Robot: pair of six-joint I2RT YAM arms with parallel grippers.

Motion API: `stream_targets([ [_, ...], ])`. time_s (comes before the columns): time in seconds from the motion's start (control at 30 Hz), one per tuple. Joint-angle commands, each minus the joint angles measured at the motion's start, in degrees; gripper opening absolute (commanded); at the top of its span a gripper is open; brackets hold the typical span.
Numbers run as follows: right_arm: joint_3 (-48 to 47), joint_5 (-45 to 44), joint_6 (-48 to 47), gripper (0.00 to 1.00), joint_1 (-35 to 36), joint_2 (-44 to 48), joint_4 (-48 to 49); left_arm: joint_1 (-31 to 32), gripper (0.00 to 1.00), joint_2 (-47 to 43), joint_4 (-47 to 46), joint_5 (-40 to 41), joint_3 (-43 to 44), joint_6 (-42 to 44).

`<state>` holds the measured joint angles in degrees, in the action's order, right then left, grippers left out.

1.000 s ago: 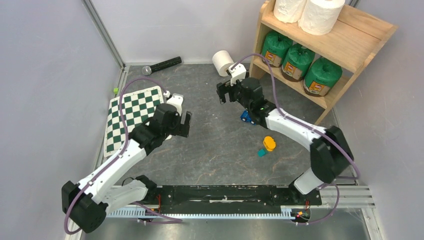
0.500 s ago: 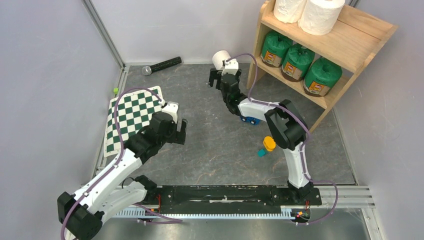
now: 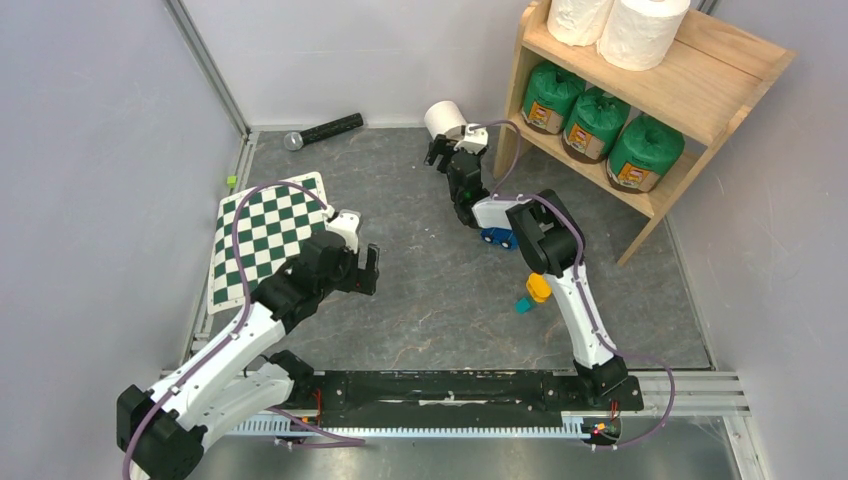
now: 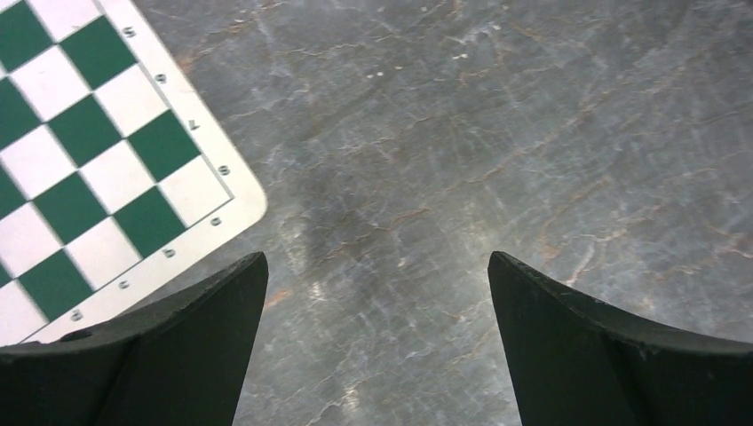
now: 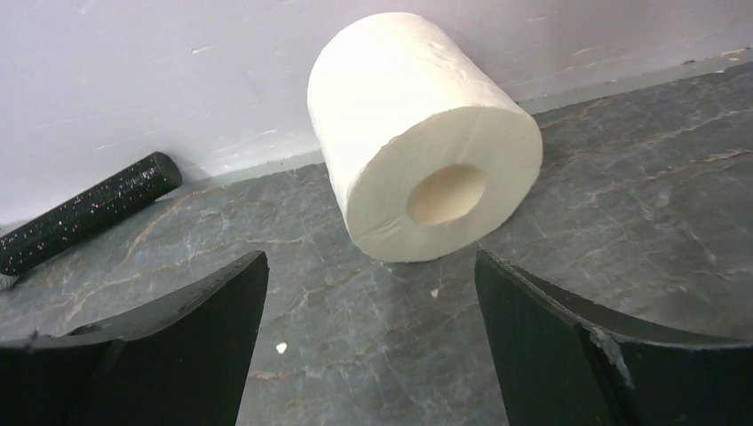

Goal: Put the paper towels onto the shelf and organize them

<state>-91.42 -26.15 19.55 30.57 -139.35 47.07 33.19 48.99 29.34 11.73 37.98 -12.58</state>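
Shelf stands at the far right, and it is made of light wood. Two white rolls stand side by side on its top board. Three green rolls sit in a row on the lower board. One more white roll, the loose roll, lies on its side on the grey floor. It is just left of the shelf and near the far wall. Its hole faces the right gripper. The right gripper is open, with its two black fingers spread wide. The loose roll is just past the fingertips and does not touch them. A black microphone lies on the floor to the left of the loose roll, by the far wall. The left gripper is open wide too and holds nothing. It hangs over the bare floor, well apart from the rolls. A green and white mat lies just to its left. A small blue toy sits on the floor by the right arm.
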Motion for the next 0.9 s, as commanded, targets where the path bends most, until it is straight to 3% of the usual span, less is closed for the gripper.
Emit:
stream_targets([
  [0.0, -6.09, 1.32, 0.73, 0.87, -0.28, -4.12, 8.08, -0.14, 1.0, -1.27, -7.09, -4.86, -2.04, -4.2],
  [0.27, -16.74, 3.36, 1.67, 0.81, -1.43, -12.65, 8.58, -0.14, 1.0, 0.8, -17.14, -5.55, -4.12, -3.08],
  [0.67, -23.82, 2.67, 6.38, 0.71, -4.3, -18.6, 7.51, -0.14, 1.0, 6.0, -26.03, -3.89, -4.72, -1.31],
  [0.87, -24.54, 4.24, 6.99, 0.43, -5.19, -19.66, 8.84, -0.16, 1.0, 8.68, -29.09, -2.58, -3.31, 0.67],
])
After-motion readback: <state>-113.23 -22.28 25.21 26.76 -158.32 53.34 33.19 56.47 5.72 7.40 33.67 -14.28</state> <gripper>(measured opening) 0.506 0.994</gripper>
